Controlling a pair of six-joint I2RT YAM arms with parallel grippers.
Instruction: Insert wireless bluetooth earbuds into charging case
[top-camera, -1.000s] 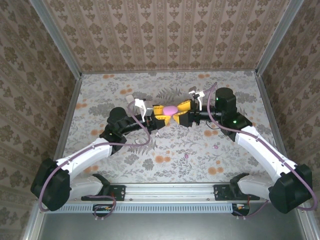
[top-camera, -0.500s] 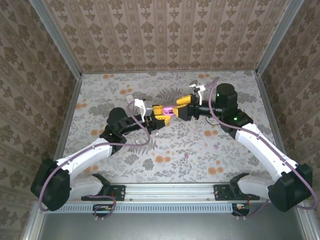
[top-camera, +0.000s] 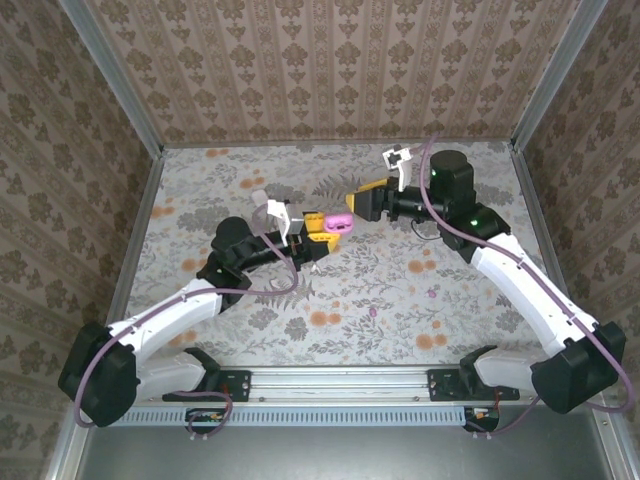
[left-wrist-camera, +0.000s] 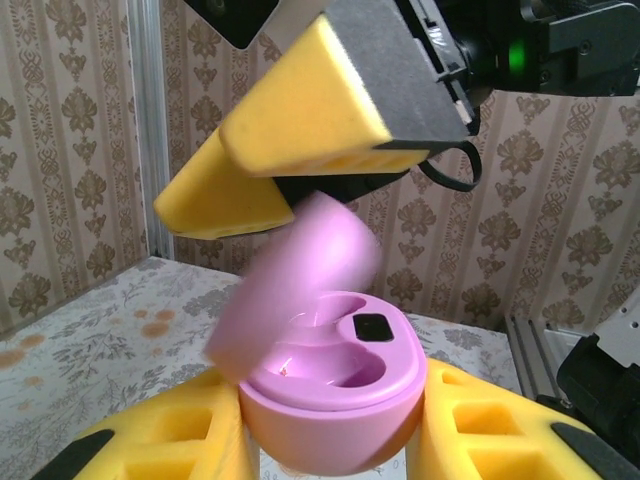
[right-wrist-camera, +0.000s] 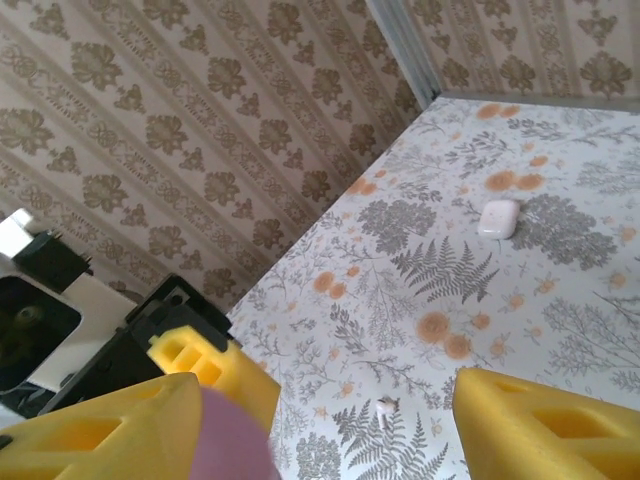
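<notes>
A pink charging case (left-wrist-camera: 335, 400) sits upright between the yellow fingers (left-wrist-camera: 160, 440) of my left gripper (top-camera: 325, 228), which is shut on its base. Its lid (left-wrist-camera: 290, 290) stands swung up and blurred, and both earbud wells are bare. From above, the case (top-camera: 338, 221) hangs over the middle of the table. My right gripper (top-camera: 358, 201) is open just above and to the right of it, with the lid's edge (right-wrist-camera: 235, 440) against its left finger (right-wrist-camera: 100, 430). Two pink earbuds (top-camera: 432, 293) (top-camera: 372, 312) lie on the cloth nearer the front. A white earbud (right-wrist-camera: 388, 406) lies below the left gripper.
A small white case (right-wrist-camera: 497, 217) rests closed on the floral cloth towards the back. Patterned walls with metal corner posts (top-camera: 135, 100) close in the table on three sides. A metal rail (top-camera: 340, 378) runs along the front edge.
My right gripper has drawn up and back, away from the case. The case's lid, shut a second ago, now stands open. The left gripper has kept its hold.
</notes>
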